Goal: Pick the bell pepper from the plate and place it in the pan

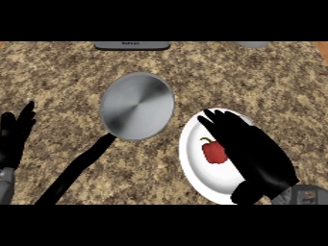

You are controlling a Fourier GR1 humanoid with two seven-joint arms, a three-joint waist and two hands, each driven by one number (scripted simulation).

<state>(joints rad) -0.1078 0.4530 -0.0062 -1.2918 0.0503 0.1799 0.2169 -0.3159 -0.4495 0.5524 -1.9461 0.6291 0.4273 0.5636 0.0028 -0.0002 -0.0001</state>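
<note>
A small red bell pepper (214, 152) with a green stem lies on a white plate (195, 163) at the lower right of the counter. My right hand (255, 156) hovers over the plate's right half, just right of the pepper, with its fingers straight and pointing up-left; it hides part of the plate. The pepper is not held. A silver pan (137, 105) with a long black handle (78, 170) sits left of the plate, with nothing in it. My left hand (11, 139) rests open at the left edge, fingers up.
A dark grey flat object (132, 45) lies at the counter's far edge, and a pale grey object (253, 44) shows at the far right. Wooden strips border the speckled granite counter (266, 81) on both sides.
</note>
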